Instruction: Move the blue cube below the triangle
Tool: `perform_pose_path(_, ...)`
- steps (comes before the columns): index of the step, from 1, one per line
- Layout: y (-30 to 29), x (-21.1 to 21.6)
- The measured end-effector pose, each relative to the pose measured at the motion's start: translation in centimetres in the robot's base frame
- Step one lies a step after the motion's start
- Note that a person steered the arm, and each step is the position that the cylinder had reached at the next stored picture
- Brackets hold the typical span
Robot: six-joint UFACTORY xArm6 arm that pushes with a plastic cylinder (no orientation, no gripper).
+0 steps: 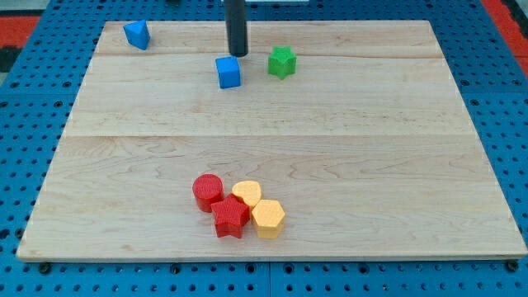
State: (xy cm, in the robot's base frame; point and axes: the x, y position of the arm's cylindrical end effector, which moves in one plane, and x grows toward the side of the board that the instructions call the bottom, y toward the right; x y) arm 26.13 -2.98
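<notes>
The blue cube (228, 72) sits on the wooden board near the view's top, a little left of centre. The blue triangle (137, 35) lies at the board's top left corner, well to the left of and above the cube. My tip (238, 54) is just above and slightly right of the blue cube, close to its top right edge; I cannot tell if it touches. A green star (281, 62) sits right of the cube and the tip.
Near the view's bottom centre is a tight cluster: a red cylinder (208, 191), a red star (230, 218), a yellow block (247, 195) and a yellow hexagon (268, 218). The wooden board (371, 165) lies on a blue pegboard (25, 124).
</notes>
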Motion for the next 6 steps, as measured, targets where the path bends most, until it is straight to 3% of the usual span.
perform_pose_path(1,4.3,3.8)
perform_pose_path(2,3.8,8.9)
perform_pose_path(3,-1.3,7.8)
perform_pose_path(4,1.6,5.7)
perform_pose_path(6,-9.2,4.4)
